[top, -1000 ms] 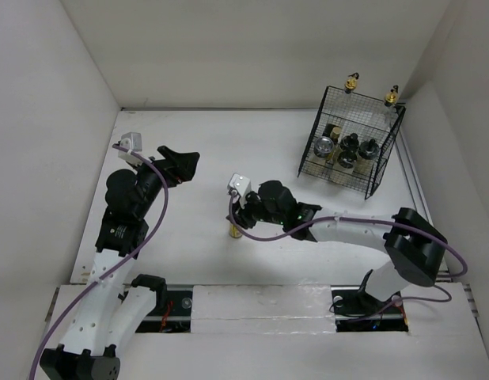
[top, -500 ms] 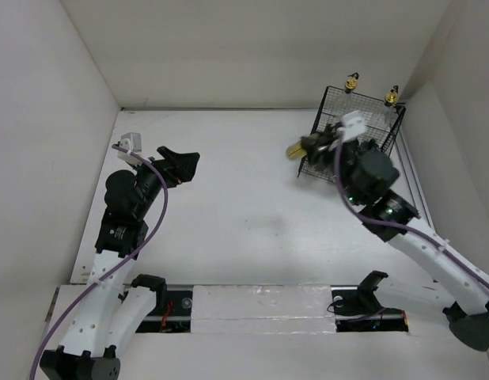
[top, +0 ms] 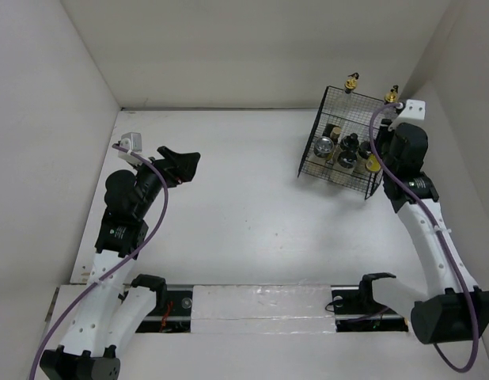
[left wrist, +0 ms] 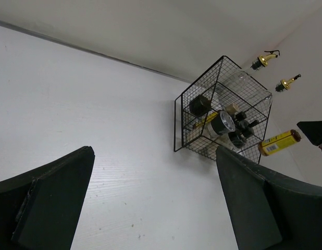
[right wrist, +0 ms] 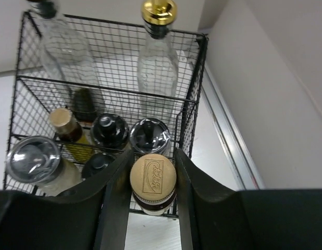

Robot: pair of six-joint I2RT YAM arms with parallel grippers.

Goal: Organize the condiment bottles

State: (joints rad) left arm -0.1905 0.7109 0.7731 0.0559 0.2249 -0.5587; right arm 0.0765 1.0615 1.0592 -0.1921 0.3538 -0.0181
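Right tool (right wrist: 152, 160): narrow, fingers clamped on either side of a small yellow bottle (right wrist: 153, 182). In the wrist view only its brown embossed cap shows, face-on to the camera. The body and base are hidden below the cap and behind the fingers.

The top view shows the bottle's yellow body, and the bottle's long axis runs roughly vertical, cap up. It is held over the basket (top: 311, 156), at its near right corner. From the left wrist view the yellow body (left wrist: 278, 143) shows full length, apart from the wire. Its base does not touch the desk (top: 229, 158).

The basket stands in the far right corner of the desk. Along its far side are two tall glass bottles (right wrist: 156, 62), upright with gold tops up. The left one's top is cut off by the frame edge. In front of them are dark-lidded shakers (right wrist: 110, 130), lids up, and a second brown-capped bottle (right wrist: 64, 122). One lid low in the basket is half hidden behind the right tool's finger. A dark shape behind the brown-capped bottle is hard to make out.

Left tool (left wrist: 156, 203): wide apart, holding nothing, over the left side of the desk, well away from the basket.
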